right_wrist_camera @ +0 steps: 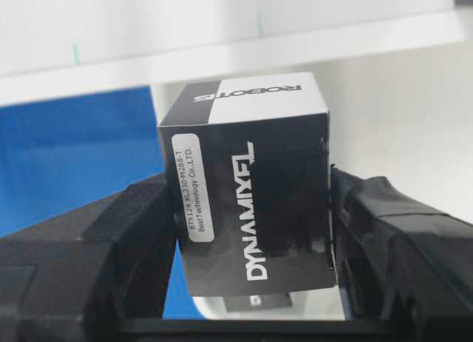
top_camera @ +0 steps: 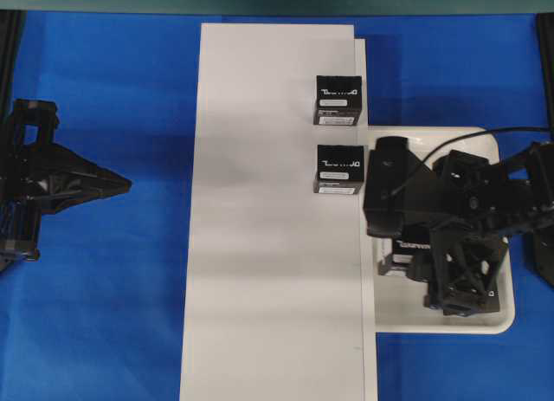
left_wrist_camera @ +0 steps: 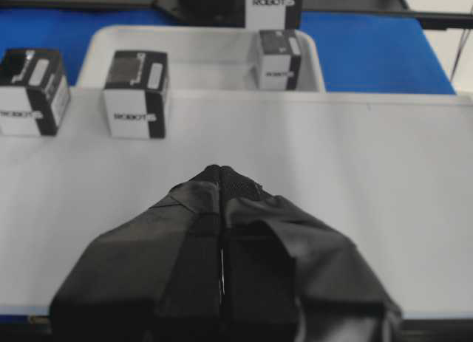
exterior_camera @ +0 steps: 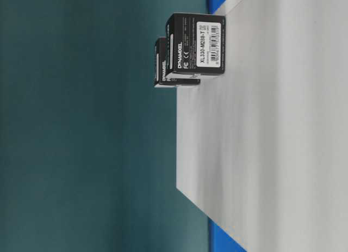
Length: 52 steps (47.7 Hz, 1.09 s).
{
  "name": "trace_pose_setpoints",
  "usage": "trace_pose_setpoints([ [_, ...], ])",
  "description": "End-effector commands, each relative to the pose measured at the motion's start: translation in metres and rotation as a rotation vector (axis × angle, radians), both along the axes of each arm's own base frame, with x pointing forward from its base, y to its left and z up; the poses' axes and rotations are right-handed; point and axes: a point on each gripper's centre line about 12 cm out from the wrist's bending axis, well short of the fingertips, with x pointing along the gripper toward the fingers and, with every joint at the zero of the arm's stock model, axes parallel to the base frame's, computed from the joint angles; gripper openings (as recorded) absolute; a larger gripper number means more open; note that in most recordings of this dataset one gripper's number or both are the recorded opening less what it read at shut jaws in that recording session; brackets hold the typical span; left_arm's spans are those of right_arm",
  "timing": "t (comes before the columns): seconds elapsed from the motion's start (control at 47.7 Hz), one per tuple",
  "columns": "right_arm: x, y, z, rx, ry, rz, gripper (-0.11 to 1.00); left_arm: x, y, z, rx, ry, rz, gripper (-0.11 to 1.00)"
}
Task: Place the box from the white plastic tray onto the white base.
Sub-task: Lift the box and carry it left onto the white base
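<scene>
My right gripper (right_wrist_camera: 251,231) is shut on a black box (right_wrist_camera: 247,202) with white lettering and a label strip, and holds it above the glossy white tray (right_wrist_camera: 399,113). In the overhead view the right gripper (top_camera: 407,249) hangs over the tray (top_camera: 450,319), just right of the long white base (top_camera: 268,271). The held box shows high in the left wrist view (left_wrist_camera: 272,6). Another box (left_wrist_camera: 279,59) sits in the tray below. My left gripper (left_wrist_camera: 222,172) is shut and empty, left of the base (left_wrist_camera: 355,179), as the overhead view (top_camera: 128,185) shows.
Two black boxes (top_camera: 338,100) (top_camera: 338,169) stand on the base along its right edge, next to the tray; they also show in the table-level view (exterior_camera: 196,45). Blue cloth (top_camera: 104,314) covers the table around the base.
</scene>
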Motion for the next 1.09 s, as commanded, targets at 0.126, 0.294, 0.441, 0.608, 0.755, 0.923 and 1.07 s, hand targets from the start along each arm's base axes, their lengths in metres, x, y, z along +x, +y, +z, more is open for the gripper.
trace_pose_setpoints([
  [0.126,0.022,-0.002,0.008,-0.006,-0.03,0.0,0.61,0.002,-0.001,0.009,-0.026,-0.024,0.001,-0.07],
  [0.294,0.042,-0.008,0.008,-0.016,-0.057,0.001,0.61,0.002,-0.001,0.009,-0.04,-0.023,0.003,-0.07],
  [0.441,0.054,-0.013,-0.004,-0.028,-0.045,0.005,0.61,0.002,-0.001,0.009,-0.041,-0.024,0.002,-0.07],
  [0.608,0.065,-0.016,-0.025,-0.038,0.0,0.01,0.61,0.002,-0.002,0.009,-0.04,-0.026,-0.003,-0.07],
  [0.755,0.072,-0.016,-0.042,-0.05,0.042,0.041,0.61,0.002,-0.004,0.009,-0.04,-0.025,-0.011,-0.07],
  [0.923,0.077,-0.016,-0.057,-0.058,0.072,0.059,0.61,0.002,-0.005,0.009,-0.041,-0.025,-0.015,-0.07],
  [1.07,0.081,-0.015,-0.064,-0.061,0.075,0.063,0.61,0.002,-0.005,0.009,-0.04,-0.025,-0.016,-0.07],
])
